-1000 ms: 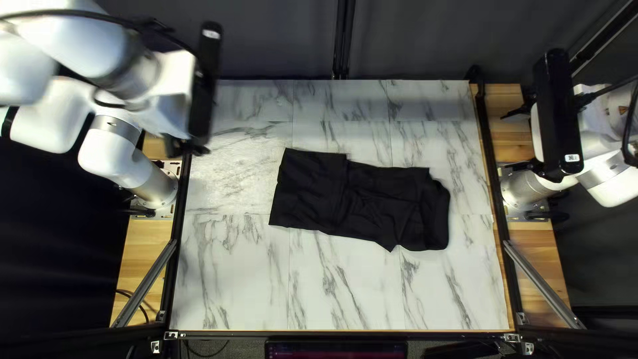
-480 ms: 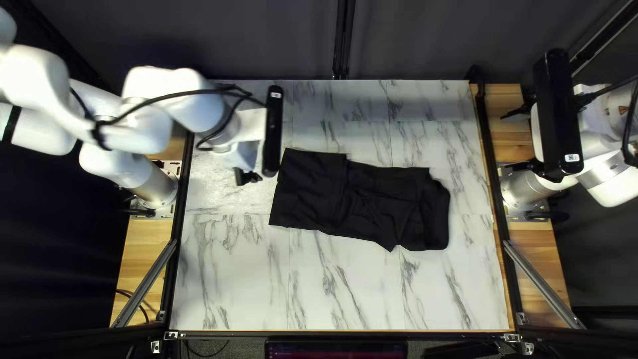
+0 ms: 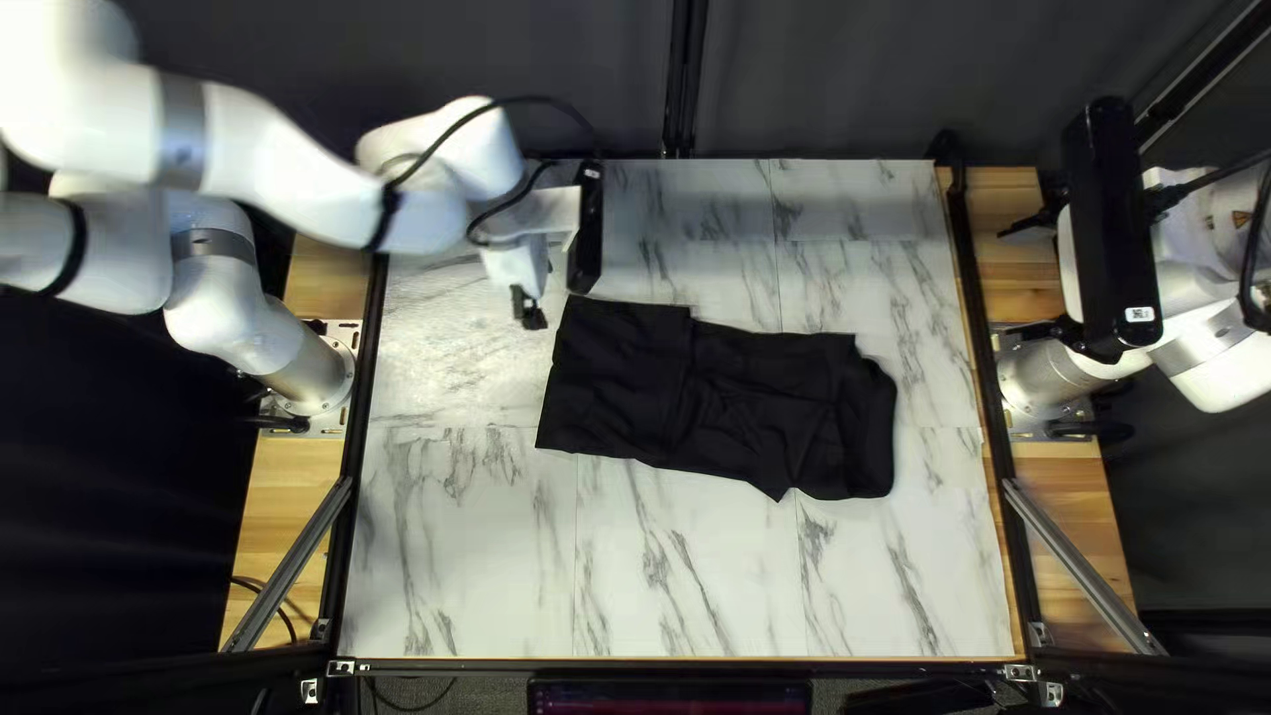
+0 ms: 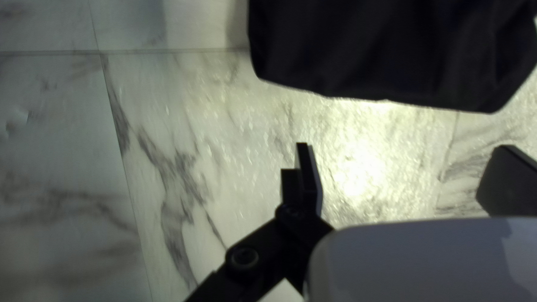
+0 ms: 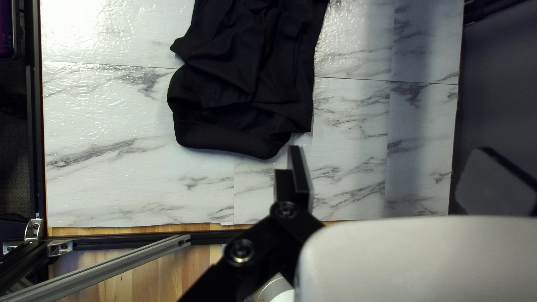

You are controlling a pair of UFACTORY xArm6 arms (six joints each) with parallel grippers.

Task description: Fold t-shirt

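Jaws left and right stand spread wide, empty; lower the left pair onto the T-shirt (image 3: 620,378), gathering every layer at its far-left corner (image 3: 575,309) before lifting.

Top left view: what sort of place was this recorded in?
Probably a robotics lab or test cell: a left arm and a right arm stand at opposite sides of a marble-patterned table, with a dark curtain behind it.
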